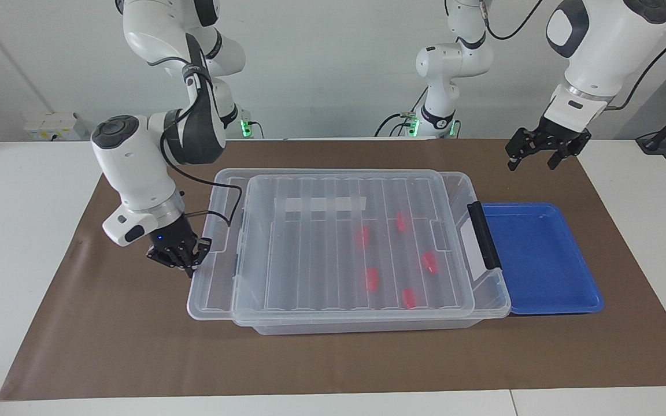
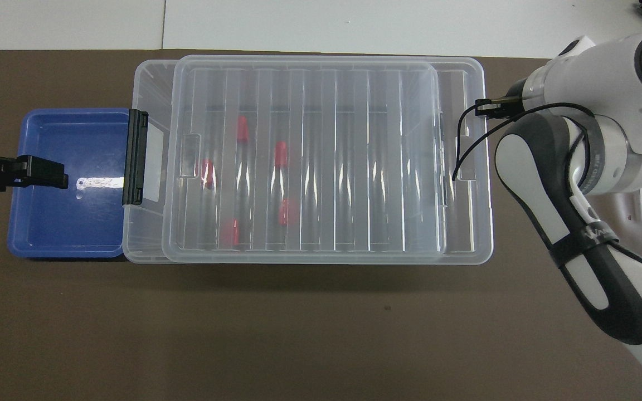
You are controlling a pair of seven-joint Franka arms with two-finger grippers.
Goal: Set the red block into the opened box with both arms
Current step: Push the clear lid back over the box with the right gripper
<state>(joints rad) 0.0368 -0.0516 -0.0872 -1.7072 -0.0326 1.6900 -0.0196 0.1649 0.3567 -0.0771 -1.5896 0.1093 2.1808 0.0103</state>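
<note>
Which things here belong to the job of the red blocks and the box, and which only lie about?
Belong to the job:
- five small red blocks inside the box
- large clear plastic box
- ribbed transparent lid
- right gripper, shut, at the lid's end
- left gripper, open, waiting

Only lying about:
- flat blue tray
- brown table mat

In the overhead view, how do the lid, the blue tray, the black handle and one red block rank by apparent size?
Largest to smallest:
1. lid
2. blue tray
3. black handle
4. red block; all five look about alike.
</note>
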